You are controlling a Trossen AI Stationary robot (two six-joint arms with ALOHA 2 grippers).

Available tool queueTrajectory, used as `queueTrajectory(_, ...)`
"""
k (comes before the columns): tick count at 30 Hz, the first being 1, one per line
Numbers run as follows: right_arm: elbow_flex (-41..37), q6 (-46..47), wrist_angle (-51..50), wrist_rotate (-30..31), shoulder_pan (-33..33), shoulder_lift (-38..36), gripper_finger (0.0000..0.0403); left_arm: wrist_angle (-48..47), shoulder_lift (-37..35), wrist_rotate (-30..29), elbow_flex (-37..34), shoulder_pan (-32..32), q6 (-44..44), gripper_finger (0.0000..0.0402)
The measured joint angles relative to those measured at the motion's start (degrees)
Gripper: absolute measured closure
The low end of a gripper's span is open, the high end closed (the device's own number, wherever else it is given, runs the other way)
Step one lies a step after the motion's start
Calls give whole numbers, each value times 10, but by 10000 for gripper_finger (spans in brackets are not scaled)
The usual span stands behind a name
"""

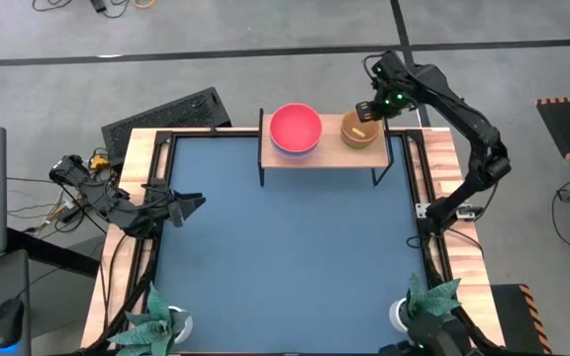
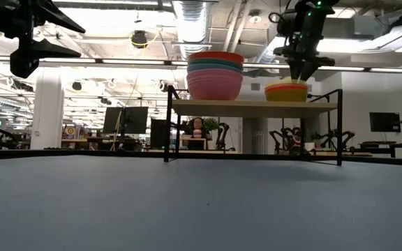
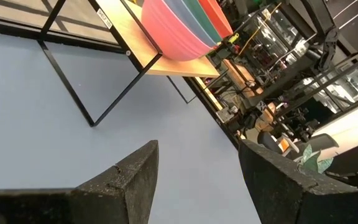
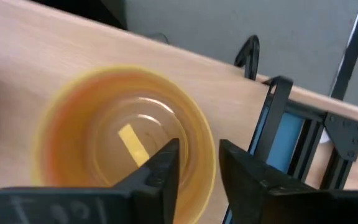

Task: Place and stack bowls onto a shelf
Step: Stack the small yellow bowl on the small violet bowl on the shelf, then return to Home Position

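The shelf stands at the table's far edge, its wooden board on thin black legs. On its left part rests a nested stack of larger bowls, pink-red on top. To the right sits a small yellow-orange bowl, nested in another. My right gripper points down over this bowl's far-right rim, fingers a little apart, one inside and one outside. My left gripper waits open above the table's left side. My right gripper comes from above, with one finger inside the small bowl and the other outside its rim. The bowl rests on the shelf in its stack. Whether the fingers touch the rim, I cannot tell.
Two white plant pots stand at the near corners. The blue table top lies bare between the arms. A black frame post stands close by the shelf's right end. A dark keyboard-like slab lies beyond the far left corner.
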Motion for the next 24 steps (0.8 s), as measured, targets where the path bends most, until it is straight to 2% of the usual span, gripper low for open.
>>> queueTrajectory(6, 0, -1, 39, -14, 0, -68, 225, 1, 0, 0, 0, 0, 0, 193)
queueTrajectory(10, 0, -30, 68, -24, 8, -137, 219, 7, 0, 0, 0, 0, -1, 193)
queueTrajectory(13, 0, -50, 72, -67, 27, -193, 221, 11, 0, -1, 0, 0, -1, 193)
queueTrajectory(16, 0, -50, 72, -106, 60, -248, 224, 21, 0, 0, 0, 0, -1, 193)
queueTrajectory(20, 1, -34, 58, -112, 128, -311, 224, 22, 0, 24, 0, 0, -1, 193)
queueTrajectory(24, -1, 63, -5, -110, 202, -358, 225, -9, 0, 84, 0, 0, 20, 193)
